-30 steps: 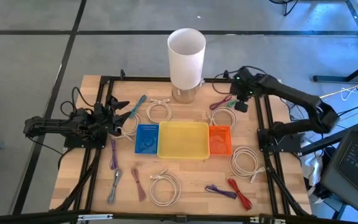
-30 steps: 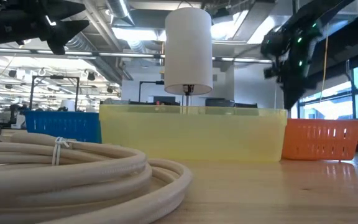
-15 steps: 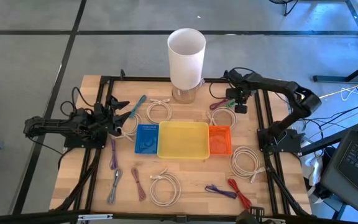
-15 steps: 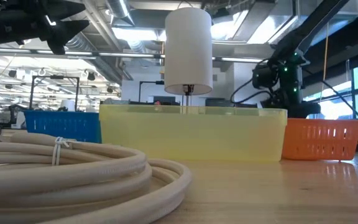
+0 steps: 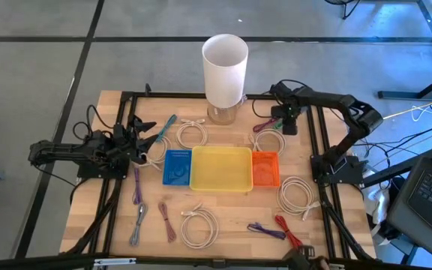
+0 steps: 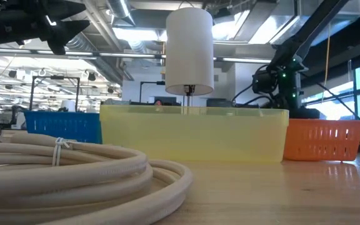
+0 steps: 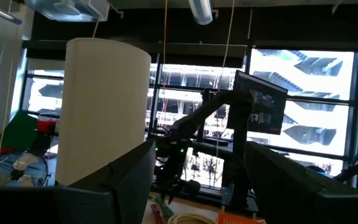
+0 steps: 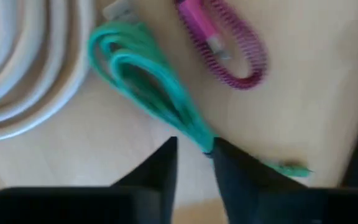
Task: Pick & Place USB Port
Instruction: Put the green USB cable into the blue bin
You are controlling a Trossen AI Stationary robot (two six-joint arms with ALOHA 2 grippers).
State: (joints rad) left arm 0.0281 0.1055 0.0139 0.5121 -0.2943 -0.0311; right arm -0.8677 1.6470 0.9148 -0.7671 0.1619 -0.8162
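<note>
A teal-green cable [image 8: 148,81], folded into a narrow bundle, lies flat on the table's far right part beside a pink braided cable [image 8: 229,43]. My right gripper [image 8: 194,146] is low over the green cable's [image 5: 274,126] pinched end. It is open by a narrow gap, pointing down, with one finger on each side of that end. It also shows in the high view [image 5: 286,123] and the low view [image 6: 279,94]. My left gripper [image 5: 147,142] is open and waits above the table's left side. My right gripper comes from above, pointing down, at the green cable's narrow end [image 8: 205,142]. One fingertip [image 8: 224,155] stands right against that end. I cannot tell whether it touches. The cable lies flat on the table.
Blue [image 5: 177,166], yellow [image 5: 220,169] and orange [image 5: 265,169] bins sit in a row mid-table. A tall white cylinder [image 5: 225,64] stands at the far edge. White cable coils [image 5: 265,141] and several small coloured cables lie around. A dark frame rail [image 5: 315,135] runs beside my right gripper.
My right gripper has come down from high above the far right corner to just over the green cable, shifting slightly toward the table's left. Most of the drop came early and it has since nearly settled. Nothing on the table has moved.
</note>
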